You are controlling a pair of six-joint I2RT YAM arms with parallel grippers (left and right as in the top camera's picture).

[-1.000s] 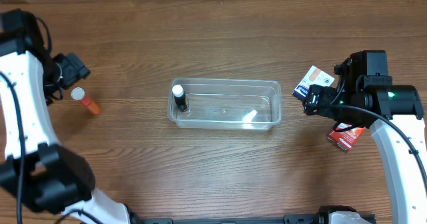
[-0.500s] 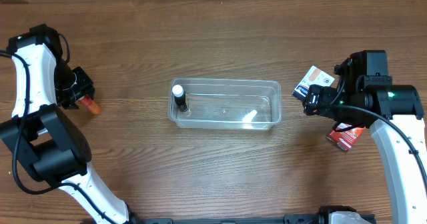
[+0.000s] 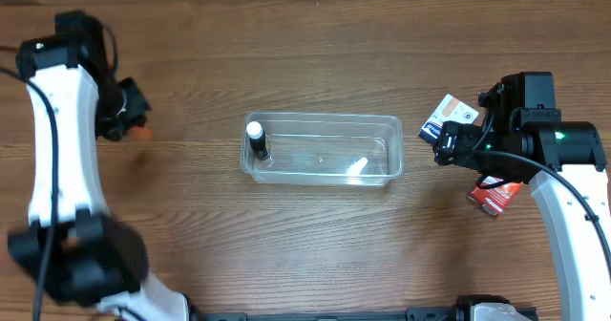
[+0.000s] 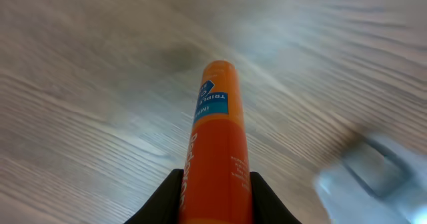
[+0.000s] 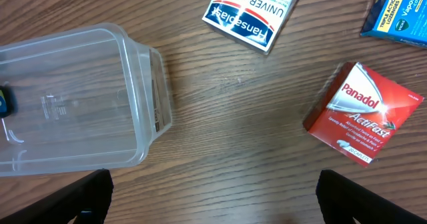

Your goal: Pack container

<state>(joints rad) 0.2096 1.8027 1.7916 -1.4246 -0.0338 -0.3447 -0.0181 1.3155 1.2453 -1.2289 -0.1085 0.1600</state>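
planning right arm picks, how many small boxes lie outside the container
3, all right of the container: Hansaplast box, red Panadol box, blue box cut by the frame edge; others may be hidden.

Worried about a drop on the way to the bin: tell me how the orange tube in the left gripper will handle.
The orange tube is round and smooth, so it may twist or slip in the left gripper, which holds only its near end. It looks small and probably light. Laid down in the container, it would likely roll.
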